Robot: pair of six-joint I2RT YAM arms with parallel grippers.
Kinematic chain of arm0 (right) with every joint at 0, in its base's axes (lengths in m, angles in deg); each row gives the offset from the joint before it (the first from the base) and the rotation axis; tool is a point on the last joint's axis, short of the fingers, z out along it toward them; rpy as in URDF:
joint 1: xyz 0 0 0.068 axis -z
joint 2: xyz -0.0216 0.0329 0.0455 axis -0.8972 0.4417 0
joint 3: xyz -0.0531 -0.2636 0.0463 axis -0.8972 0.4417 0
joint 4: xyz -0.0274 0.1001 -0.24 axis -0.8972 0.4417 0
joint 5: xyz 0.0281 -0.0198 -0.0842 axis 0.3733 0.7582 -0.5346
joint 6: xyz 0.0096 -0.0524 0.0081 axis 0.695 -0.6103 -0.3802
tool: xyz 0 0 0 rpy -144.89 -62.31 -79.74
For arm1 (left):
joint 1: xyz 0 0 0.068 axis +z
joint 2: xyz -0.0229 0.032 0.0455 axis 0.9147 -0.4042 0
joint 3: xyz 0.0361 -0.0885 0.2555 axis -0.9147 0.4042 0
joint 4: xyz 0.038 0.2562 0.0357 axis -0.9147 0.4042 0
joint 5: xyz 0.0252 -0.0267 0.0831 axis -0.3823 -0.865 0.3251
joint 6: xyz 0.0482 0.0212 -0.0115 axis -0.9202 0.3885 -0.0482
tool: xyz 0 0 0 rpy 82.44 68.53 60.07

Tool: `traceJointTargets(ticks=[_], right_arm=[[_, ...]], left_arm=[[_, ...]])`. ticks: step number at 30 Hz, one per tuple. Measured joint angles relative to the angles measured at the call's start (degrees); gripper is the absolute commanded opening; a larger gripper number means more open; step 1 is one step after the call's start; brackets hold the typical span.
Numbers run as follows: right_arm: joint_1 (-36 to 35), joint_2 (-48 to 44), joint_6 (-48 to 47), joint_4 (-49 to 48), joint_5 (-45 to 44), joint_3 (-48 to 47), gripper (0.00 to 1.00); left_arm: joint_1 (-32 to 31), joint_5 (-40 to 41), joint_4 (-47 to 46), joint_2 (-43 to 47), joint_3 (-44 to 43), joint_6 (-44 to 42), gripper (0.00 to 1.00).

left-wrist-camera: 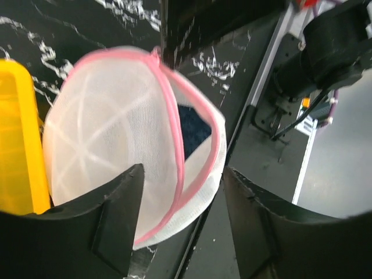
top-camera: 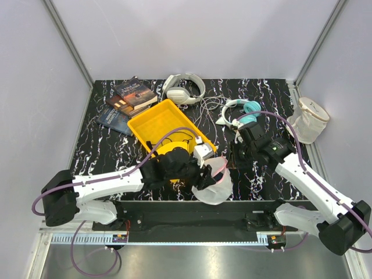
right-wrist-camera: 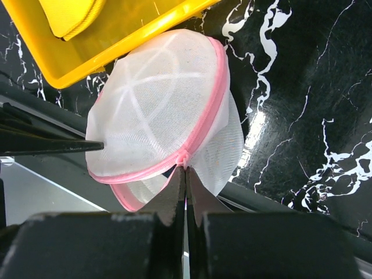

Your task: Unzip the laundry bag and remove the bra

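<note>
The laundry bag hangs from the right claw over the near edge of the table. The yellow tray stands just beside it on the far-left side and closes this way. The left claw straddles the bag's rim with jaws apart. The right claw, tips together, stands at the zipper. Between the pink rims a narrow gap is open, with the bra behind it. Right of the bag the table is bare.

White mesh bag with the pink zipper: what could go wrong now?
The round white mesh laundry bag hangs from the right gripper over the table's near edge, and the left gripper is open around it, so it might slide off. The right gripper is shut at the pink zipper; a pull could drag the loose bag instead of opening it. The dark navy bra could snag in the narrow gap.
</note>
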Motion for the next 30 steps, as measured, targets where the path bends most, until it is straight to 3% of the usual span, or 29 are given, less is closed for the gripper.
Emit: traceJointTargets(ticks=[6, 13, 17, 21, 25, 30], right_arm=[[0.0, -1.2, 0.0, -0.1, 1.4, 0.0, 0.00], [0.0, -2.7, 0.2, -0.2, 3.0, 0.0, 0.00], [0.0, -3.5, 0.3, -0.2, 3.0, 0.0, 0.00], [0.0, -3.7, 0.3, -0.2, 3.0, 0.0, 0.00], [0.0, -3.7, 0.3, -0.2, 3.0, 0.0, 0.00], [0.0, -3.7, 0.7, -0.2, 2.8, 0.0, 0.00]], left_arm=[[0.0, 1.2, 0.1, -2.0, -5.6, 0.8, 0.63], [0.0, 2.5, 0.1, -7.1, -10.5, 1.5, 0.55], [0.0, 3.1, 0.4, -9.5, -11.5, 1.9, 0.40], [0.0, 3.5, 0.7, -10.4, -11.6, 2.5, 0.16], [0.0, 3.7, 0.8, -10.5, -11.6, 2.7, 0.00], [0.0, 3.7, 0.9, -10.5, -11.6, 2.6, 0.00]])
